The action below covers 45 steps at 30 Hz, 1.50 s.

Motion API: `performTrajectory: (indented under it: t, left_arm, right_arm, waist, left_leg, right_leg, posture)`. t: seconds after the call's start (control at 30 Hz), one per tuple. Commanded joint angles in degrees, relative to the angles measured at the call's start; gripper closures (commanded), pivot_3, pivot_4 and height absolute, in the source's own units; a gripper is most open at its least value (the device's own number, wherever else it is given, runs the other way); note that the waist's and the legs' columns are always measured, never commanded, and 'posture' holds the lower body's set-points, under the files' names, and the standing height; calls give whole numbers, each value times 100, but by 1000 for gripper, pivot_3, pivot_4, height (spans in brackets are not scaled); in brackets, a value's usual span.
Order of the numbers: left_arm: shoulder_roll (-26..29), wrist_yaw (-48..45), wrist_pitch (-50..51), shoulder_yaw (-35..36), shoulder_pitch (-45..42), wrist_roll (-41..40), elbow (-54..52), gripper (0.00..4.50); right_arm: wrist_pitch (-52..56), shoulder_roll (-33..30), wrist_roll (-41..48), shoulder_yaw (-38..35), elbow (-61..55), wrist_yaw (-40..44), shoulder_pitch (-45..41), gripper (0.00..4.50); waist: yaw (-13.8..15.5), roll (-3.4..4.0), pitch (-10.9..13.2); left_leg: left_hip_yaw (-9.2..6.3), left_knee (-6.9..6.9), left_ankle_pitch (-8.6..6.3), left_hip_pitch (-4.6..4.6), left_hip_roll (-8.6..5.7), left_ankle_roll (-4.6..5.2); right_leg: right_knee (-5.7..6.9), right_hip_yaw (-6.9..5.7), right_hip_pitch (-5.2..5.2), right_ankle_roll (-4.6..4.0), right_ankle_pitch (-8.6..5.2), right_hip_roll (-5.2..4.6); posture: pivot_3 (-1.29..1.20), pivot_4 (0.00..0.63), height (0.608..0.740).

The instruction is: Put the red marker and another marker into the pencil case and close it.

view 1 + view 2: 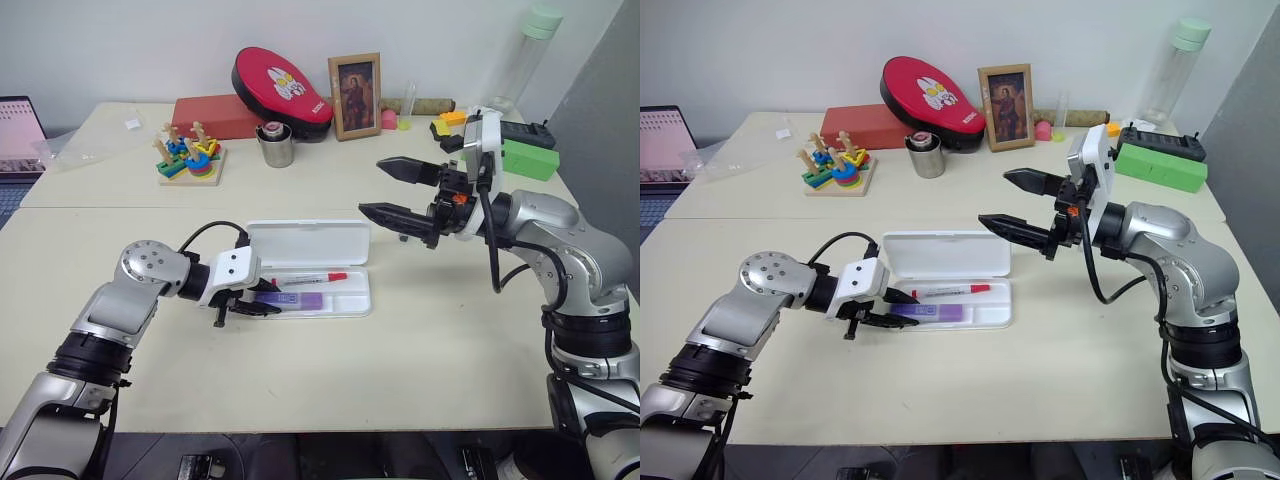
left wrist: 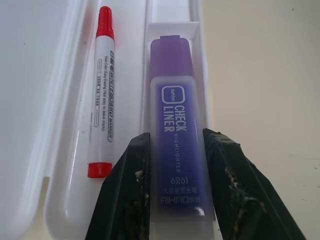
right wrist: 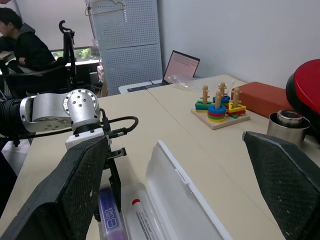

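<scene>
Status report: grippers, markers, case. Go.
Left gripper jaws clamped on purple highlighter, in pencil case tray. Red marker already in. Right gripper open, hovering. Lid up, nothing blocking.

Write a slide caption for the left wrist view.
Left hand grips the lilac highlighter in the pencil case, beside the red marker.

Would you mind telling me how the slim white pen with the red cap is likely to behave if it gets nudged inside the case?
The slim white pen with the red cap looks round-barrelled, so it would probably roll. It lies in the white plastic case's tray, whose walls should stop it. It seems stiff and light, so a gentle push would likely shift it easily.
</scene>
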Motion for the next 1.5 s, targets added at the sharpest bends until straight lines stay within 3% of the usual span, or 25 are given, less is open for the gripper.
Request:
performTrajectory:
  t: [0.03, 0.27, 0.47, 0.6, 0.73, 0.93, 1.17, 1.27, 1.5]
  left_arm:
    - [-56, -26, 31, 54, -96, 7, -41, 2325]
    - [-108, -15, 201, 138, -35, -117, -207, 1071]
    - [-482, 456, 551, 642, -233, -637, -503, 72]
    - [-557, 747, 339, 693, -368, -401, -485, 35]
    - [-894, 1054, 970, 940, -424, -1004, -1013, 35]
    - [-1743, 2139, 1965, 1341, -576, -1818, -1848, 35]
    - [-2311, 3026, 2324, 1113, -563, -1732, -2422, 35]
    - [-2370, 3193, 2362, 1128, -612, -1739, -2444, 0]
    - [-2129, 3153, 2040, 1211, -813, -1459, -1990, 0]
  right_arm:
    - [-13, -6, 88, -122, -267, -76, 64, 0]
    - [101, -67, -44, -53, -243, -249, 243, 0]
    - [265, -35, -1096, 206, 635, -1356, 189, 0]
    - [244, 16, -2144, 765, 1413, -2104, 210, 0]
    - [295, 579, -2709, 732, 2466, -3054, 139, 0]
    - [71, 1362, -2819, 195, 3029, -3814, 83, 0]
    - [238, 1842, -2920, 79, 2907, -4159, 28, 0]
    - [145, 2012, -2977, 26, 2953, -4271, -26, 482]
    - [-14, 2261, -3139, 9, 3242, -4457, -149, 2471]
  waist:
    - [0, 0, 0]
    - [-1, 0, 0]
    - [0, -1, 0]
    - [-2, -3, -1]
    - [-17, -3, -1]
    - [-41, -4, -2]
    - [-82, -4, -2]
    - [-114, -4, -2]
    - [-168, -3, -2]
  left_leg:
    - [0, 0, 0, 0, 0, 0]
    - [-1, 0, 0, 1, 0, 0]
    - [-1, 5, 0, 0, -1, 0]
    - [-2, 11, 0, 1, -1, 0]
    - [1, 8, 0, 3, -3, 0]
    - [-4, 12, 1, 5, -3, -1]
    - [-6, 25, 1, 9, -3, -1]
    - [-7, 25, 1, 8, -4, -1]
    - [-7, 24, 1, 9, -4, -1]
  right_leg:
    - [0, -1, 0, 0, 0, 0]
    - [3, -1, 0, 0, 0, 0]
    - [6, 0, 1, 0, 0, 0]
    - [13, 0, 1, 0, 0, 0]
    - [14, 4, -1, 0, 0, 0]
    - [23, 1, 4, 0, 1, 0]
    - [27, 2, 12, 3, 3, 2]
    - [26, 2, 12, 3, 3, 1]
    - [26, 2, 11, 3, 3, 2]
  posture:
    - [0, 150, 740]
    - [0, 150, 740]
    - [0, 150, 740]
    - [0, 150, 740]
    - [0, 150, 740]
    - [0, 150, 740]
    - [0, 150, 740]
    - [0, 150, 740]
    - [0, 150, 740]
